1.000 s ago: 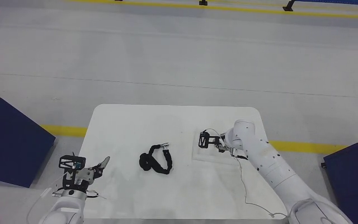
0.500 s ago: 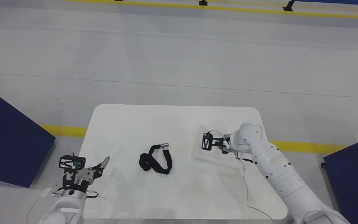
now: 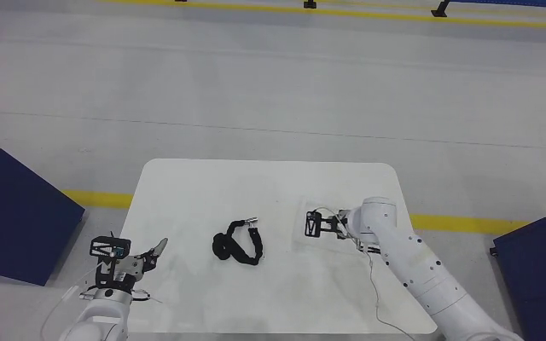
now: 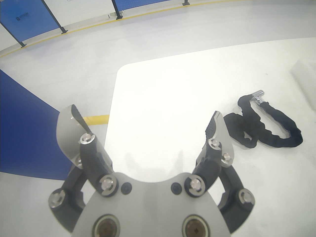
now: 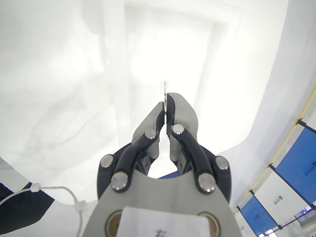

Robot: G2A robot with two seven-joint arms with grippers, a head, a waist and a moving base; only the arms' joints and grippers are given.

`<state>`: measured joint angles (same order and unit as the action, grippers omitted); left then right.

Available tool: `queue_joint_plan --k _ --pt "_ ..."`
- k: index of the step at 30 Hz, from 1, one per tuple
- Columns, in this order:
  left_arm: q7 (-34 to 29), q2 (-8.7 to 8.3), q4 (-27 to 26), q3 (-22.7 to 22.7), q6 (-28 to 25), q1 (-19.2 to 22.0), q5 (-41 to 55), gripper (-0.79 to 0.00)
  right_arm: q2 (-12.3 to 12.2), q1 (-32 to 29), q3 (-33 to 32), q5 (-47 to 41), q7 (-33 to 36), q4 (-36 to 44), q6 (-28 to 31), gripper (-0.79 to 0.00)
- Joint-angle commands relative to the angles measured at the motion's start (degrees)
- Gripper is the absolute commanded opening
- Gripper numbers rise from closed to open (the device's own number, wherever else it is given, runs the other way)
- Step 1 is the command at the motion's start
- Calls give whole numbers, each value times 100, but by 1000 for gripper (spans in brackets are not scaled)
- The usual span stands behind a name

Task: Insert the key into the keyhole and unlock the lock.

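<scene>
Right gripper (image 5: 166, 99) fingers clamp thin key (image 5: 164, 89) edge-on, over white table (image 5: 49, 50)

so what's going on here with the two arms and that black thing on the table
The right gripper is shut on a thin silver key, holding it over a shallow white tray on the right side of the white table. The black fabric-sleeved chain lock lies apart from it, mid-table, with the key not yet inserted. The left gripper is open and empty near the table's left edge.
</scene>
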<state>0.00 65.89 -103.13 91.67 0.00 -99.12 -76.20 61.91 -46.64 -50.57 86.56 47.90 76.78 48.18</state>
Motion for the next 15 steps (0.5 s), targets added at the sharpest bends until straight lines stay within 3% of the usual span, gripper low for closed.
queue_joint_plan --k 1,8,15 --pt "0 0 0 0 0 0 0 0 12 -24 49 85 2 10 -86 -785" --pt "0 0 0 0 0 0 0 0 6 -59 -121 -72 -97 172 -266 -785" --pt "0 0 0 0 0 0 0 0 -172 -442 -1192 -1461 36 789 -414 -785"
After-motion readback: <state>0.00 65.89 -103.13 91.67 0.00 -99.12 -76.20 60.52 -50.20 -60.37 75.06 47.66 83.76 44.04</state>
